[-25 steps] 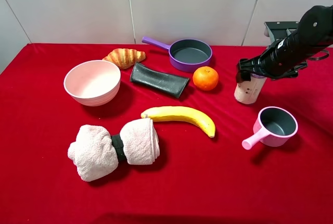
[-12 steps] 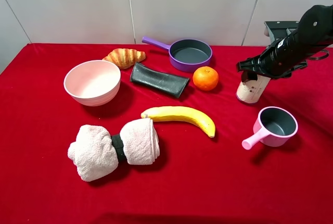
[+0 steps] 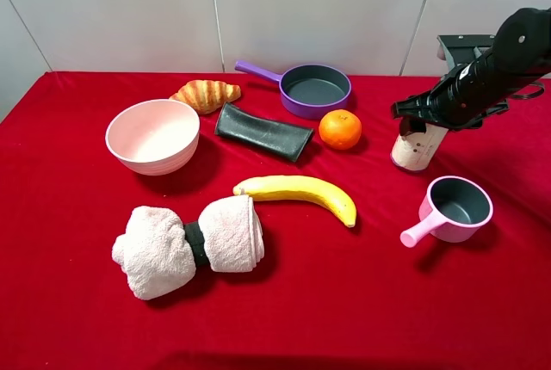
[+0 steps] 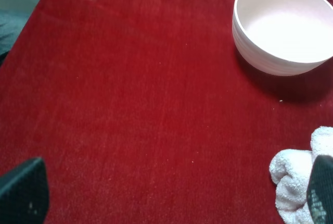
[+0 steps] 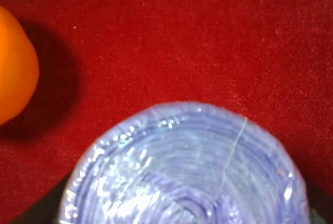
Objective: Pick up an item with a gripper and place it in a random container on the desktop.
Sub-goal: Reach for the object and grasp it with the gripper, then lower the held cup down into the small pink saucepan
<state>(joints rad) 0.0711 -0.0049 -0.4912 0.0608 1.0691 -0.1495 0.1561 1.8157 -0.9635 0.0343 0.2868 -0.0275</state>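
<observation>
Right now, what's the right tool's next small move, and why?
Probably a short straight lift: the right tool sits on top of the canister, whose base seems on the red cloth, and the pink saucepan sits empty nearby.

this looks like a robot test lab: a bench (image 3: 362, 301) draped in red velvety cloth, plain pale wall panels (image 3: 318, 9) behind its far edge, croissant (image 3: 205, 93), banana (image 3: 297, 191) and purple frying pan (image 3: 316, 88) spread out, a black robot arm (image 3: 495, 69) at the far right corner.

canister (image 3: 413, 148) behind saucepan (image 3: 461, 206), right of orange (image 3: 339, 129)
</observation>
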